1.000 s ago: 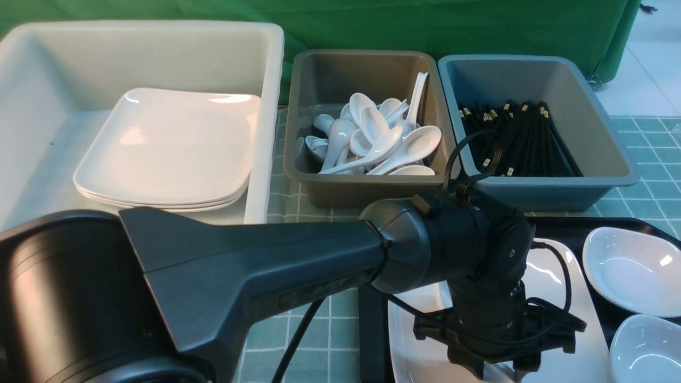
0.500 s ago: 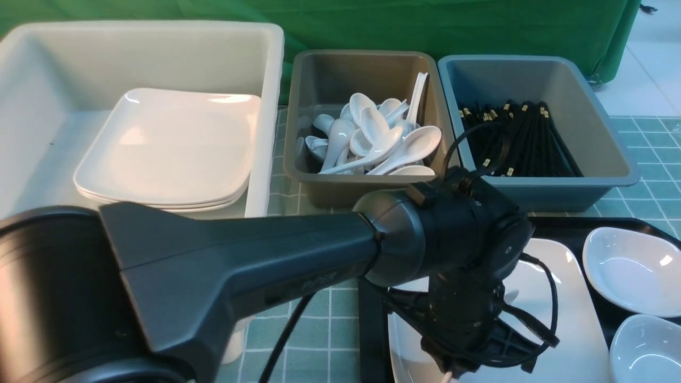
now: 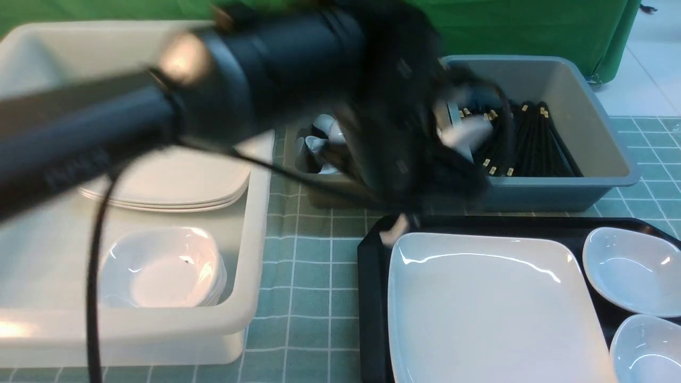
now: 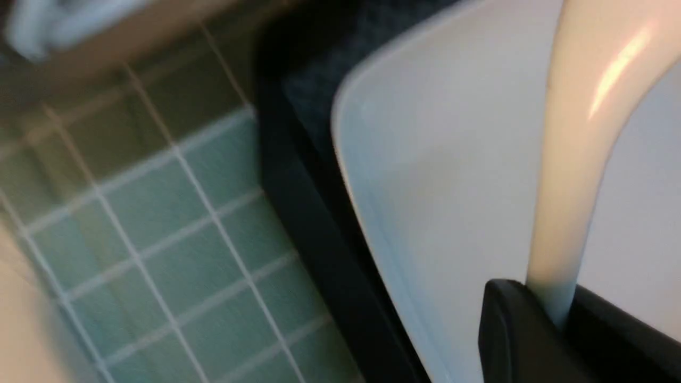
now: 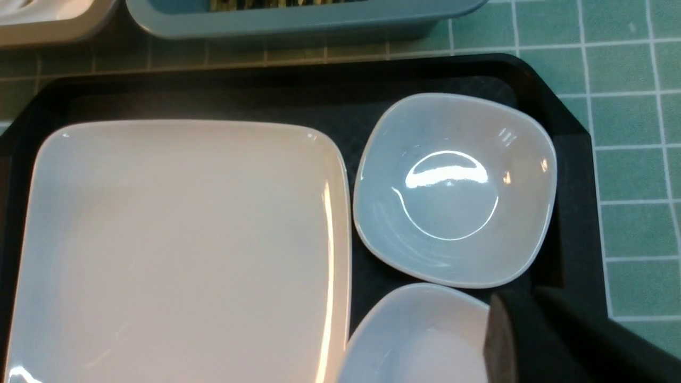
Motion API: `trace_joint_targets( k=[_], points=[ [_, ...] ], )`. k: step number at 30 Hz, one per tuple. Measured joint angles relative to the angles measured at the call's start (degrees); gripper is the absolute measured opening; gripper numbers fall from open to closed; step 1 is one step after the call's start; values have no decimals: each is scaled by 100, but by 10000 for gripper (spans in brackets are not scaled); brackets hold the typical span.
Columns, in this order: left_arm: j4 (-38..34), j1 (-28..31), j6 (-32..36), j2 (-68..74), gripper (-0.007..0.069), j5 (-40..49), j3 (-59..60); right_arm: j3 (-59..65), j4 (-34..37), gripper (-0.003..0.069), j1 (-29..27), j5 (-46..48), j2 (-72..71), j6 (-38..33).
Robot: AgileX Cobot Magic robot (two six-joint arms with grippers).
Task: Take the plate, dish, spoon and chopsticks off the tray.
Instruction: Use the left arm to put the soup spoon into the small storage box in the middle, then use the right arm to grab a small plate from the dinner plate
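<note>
My left gripper [image 4: 550, 303] is shut on the white spoon [image 4: 569, 175], pinching its handle, and the spoon juts out over the plate [image 4: 452, 159]. In the front view the left arm [image 3: 298, 58] is a raised blur in front of the tubs. The large white square plate [image 3: 495, 308] lies on the black tray [image 3: 372, 298], beside two small white dishes [image 3: 628, 271] [image 3: 646, 348]. My right gripper [image 5: 524, 303] is shut and empty, above the rim of the nearer dish [image 5: 420, 340]; the other dish [image 5: 452, 186] lies beyond. I see no chopsticks on the tray.
A big white tub [image 3: 260, 223] at the left holds stacked square plates [image 3: 170, 186] and a bowl stack [image 3: 159, 271]. Behind the tray stand a brown tub [image 3: 311, 159] of spoons, mostly hidden by the arm, and a blue-grey tub [image 3: 612, 159] of black sticks.
The left jaws closed on the spoon down at the plate. The left arm then rose fast and swung back toward the tubs, uncovering the plate and the white tub's bowls.
</note>
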Motion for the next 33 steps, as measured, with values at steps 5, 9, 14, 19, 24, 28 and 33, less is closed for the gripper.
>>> trace_joint_targets(
  k=[5, 9, 14, 19, 24, 28, 33],
  points=[
    [-682, 1208, 649, 464, 31, -914, -926, 0, 111, 69, 0, 0, 0, 0],
    [-1087, 1665, 792, 1047, 48, -1373, -1378, 0, 122, 69, 0, 0, 0, 0],
    [-1125, 1839, 1009, 1578, 178, -1470, -1597, 0, 127, 69, 0, 0, 0, 0],
    [-1172, 1851, 1041, 1694, 407, -1296, -1633, 0, 127, 69, 0, 0, 0, -7],
    [-1379, 1821, 1079, 1409, 342, 173, -1638, 0, 132, 69, 0, 0, 0, -21],
    [-1373, 1522, 1465, 1085, 76, 815, -1556, 0, 132, 69, 0, 5, 0, -21],
    [-1344, 895, 1445, 625, 11, 863, -955, 0, 132, 69, 0, 12, 0, -21]
  ],
)
